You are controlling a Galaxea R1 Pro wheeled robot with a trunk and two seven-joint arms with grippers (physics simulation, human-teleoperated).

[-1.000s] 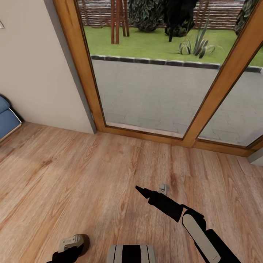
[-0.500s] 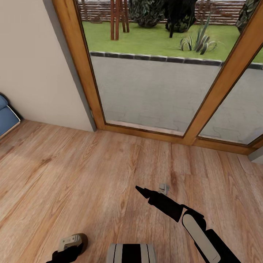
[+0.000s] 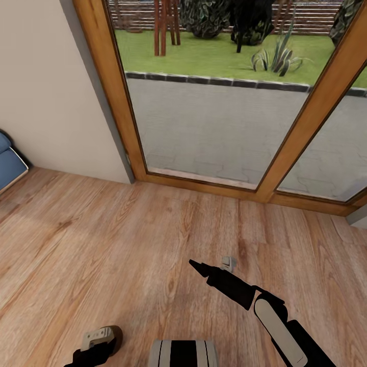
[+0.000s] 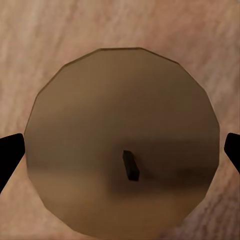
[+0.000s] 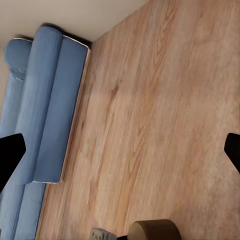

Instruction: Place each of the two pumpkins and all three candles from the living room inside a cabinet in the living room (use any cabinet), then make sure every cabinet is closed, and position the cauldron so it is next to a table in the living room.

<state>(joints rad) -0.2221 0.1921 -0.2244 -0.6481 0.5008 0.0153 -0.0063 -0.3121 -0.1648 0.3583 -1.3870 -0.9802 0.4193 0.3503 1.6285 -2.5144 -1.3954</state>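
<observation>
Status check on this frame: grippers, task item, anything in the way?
Left gripper shut on a candle. Right gripper open, empty, over wood floor. Glass door and wall straight ahead, blue sofa far left.

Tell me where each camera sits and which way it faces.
Head: up high, looking down at the floor and glass door; right gripper and left gripper show.
Left wrist: on that arm, facing the candle end-on, fingertips flanking it.
Right wrist: on that arm, facing the blue sofa.
Shared: all three see the candle.
</observation>
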